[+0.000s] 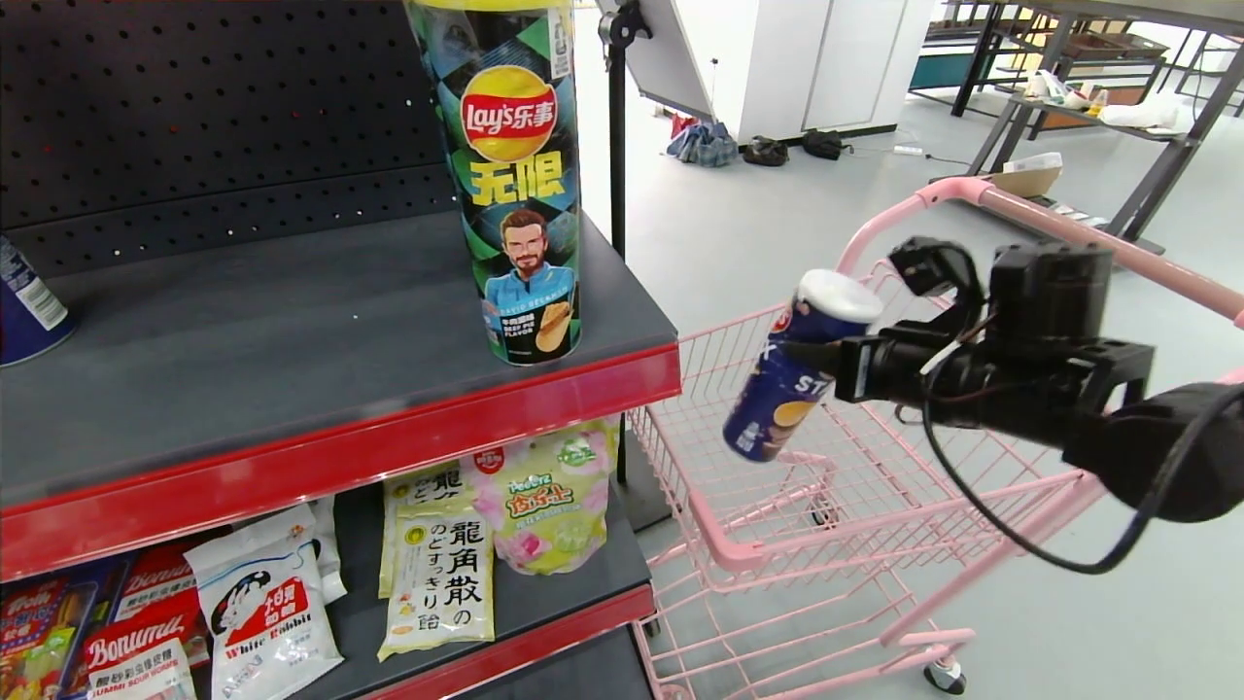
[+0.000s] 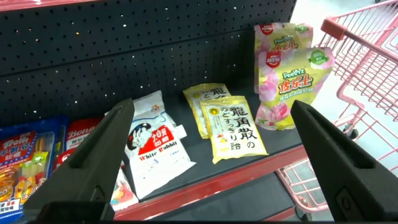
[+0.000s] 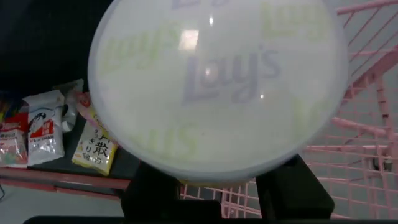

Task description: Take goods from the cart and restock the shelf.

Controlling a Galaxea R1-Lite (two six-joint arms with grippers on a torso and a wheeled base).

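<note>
Overhead, right gripper [image 1: 838,362] holds blue can [image 1: 775,403]; wrist shows lid [image 3: 214,87].

The right arm [image 1: 1157,447] is black all over. Its thick part is round and matte, like a sleeve. Near the wrist is a flat bracket [image 1: 1118,355] with small round holes, and on top a square black block [image 1: 1045,282]. A thin black cable [image 1: 1088,569] makes a loop under the arm, and a short white wire [image 1: 939,358] crosses the wrist. The left gripper [image 2: 212,107] has 2 black fingers [image 2: 102,155], smooth, wide at the base and narrow at the tip.
</note>
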